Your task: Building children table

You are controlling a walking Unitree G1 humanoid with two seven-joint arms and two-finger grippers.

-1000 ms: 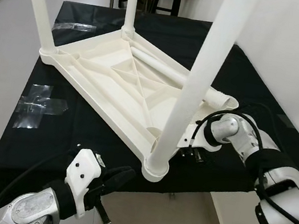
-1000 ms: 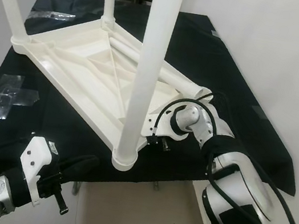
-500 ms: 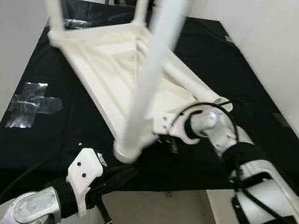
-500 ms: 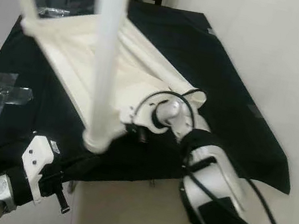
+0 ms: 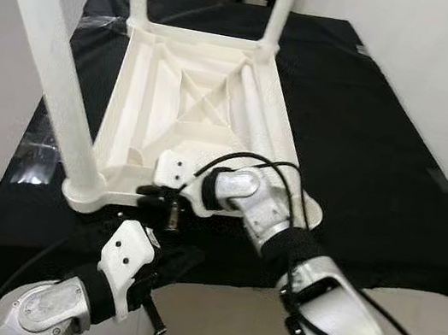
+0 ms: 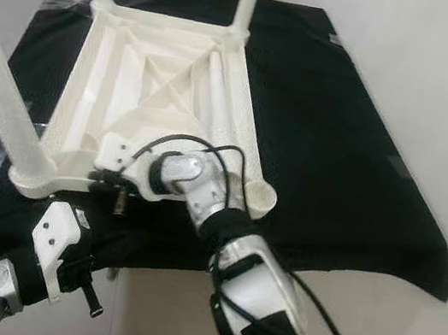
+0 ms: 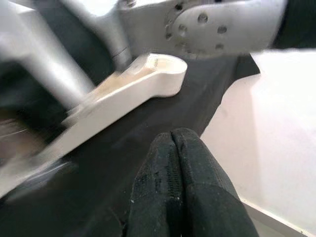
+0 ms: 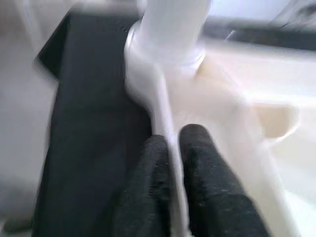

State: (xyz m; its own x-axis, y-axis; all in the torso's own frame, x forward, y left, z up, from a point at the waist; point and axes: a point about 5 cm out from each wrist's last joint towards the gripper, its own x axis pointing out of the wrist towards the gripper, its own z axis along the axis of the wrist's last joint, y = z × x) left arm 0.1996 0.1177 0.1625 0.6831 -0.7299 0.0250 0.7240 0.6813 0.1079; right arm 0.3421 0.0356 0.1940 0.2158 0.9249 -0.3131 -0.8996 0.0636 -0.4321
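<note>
even, soft indoor light fills both head views, which are sharp, with no hard shadows. the black cloth-covered table (image 5: 367,141) stays dark and flat, while the upturned white plastic children's table (image 5: 191,110) reads bright. both wrist views are smeared by motion blur; the right one is washed pale.
</note>
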